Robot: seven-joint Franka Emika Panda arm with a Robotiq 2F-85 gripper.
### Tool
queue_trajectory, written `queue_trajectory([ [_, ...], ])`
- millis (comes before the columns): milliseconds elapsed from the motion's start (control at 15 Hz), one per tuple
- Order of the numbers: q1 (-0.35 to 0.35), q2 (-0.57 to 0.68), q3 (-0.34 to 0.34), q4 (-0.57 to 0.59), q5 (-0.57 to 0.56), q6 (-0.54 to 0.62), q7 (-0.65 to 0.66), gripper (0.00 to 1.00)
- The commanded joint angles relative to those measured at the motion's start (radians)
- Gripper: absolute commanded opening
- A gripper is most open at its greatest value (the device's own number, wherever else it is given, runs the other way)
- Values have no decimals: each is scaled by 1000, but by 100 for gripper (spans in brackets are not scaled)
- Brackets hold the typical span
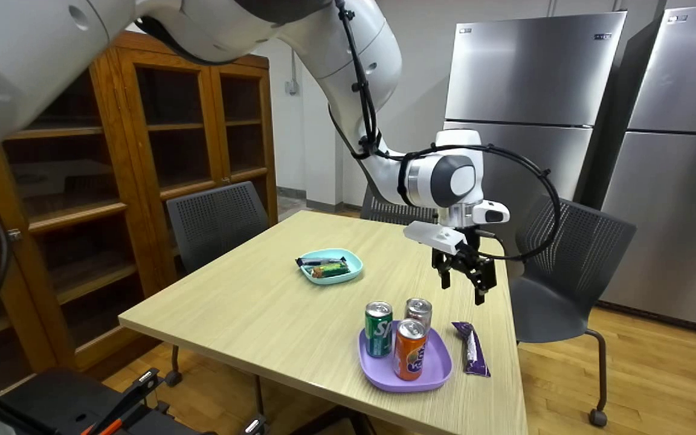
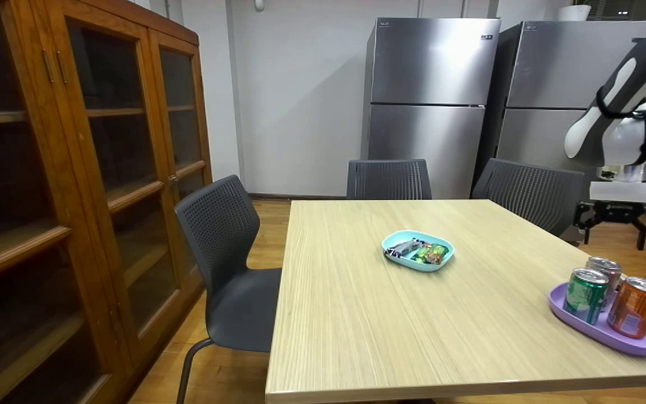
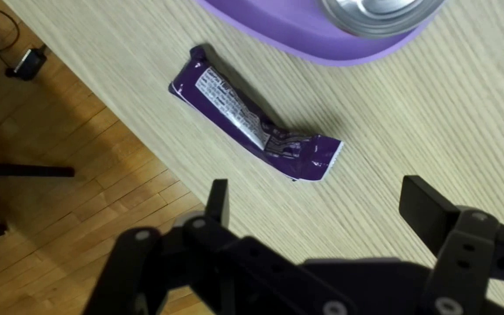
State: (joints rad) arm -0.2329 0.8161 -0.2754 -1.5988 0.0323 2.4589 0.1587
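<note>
Pincer (image 1: 463, 292) spread apart near purple-wrapped bar (image 3: 254, 131); turquoise tray (image 1: 354, 263) in both exterior views, not wrist view.

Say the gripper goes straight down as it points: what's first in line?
Likely the tabletop, just by one end of the purple packet; depth is unclear, so the packet might come first.

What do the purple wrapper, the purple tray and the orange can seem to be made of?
Purple wrapper: glossy thin film, plastic or foil, unclear which; creases and sharp highlights show.
Purple tray: probably molded plastic, smooth, satin; even color, rounded edges.
Orange can: likely aluminum, glossy printed side; bare top shines silvery.
</note>
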Motion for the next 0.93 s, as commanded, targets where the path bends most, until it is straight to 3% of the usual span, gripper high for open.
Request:
queue_trajectory([
  [0,-34,20,9,39,-40,-40,-66,100],
  [867,-99,160,34,148,-64,-55,-213,100],
])
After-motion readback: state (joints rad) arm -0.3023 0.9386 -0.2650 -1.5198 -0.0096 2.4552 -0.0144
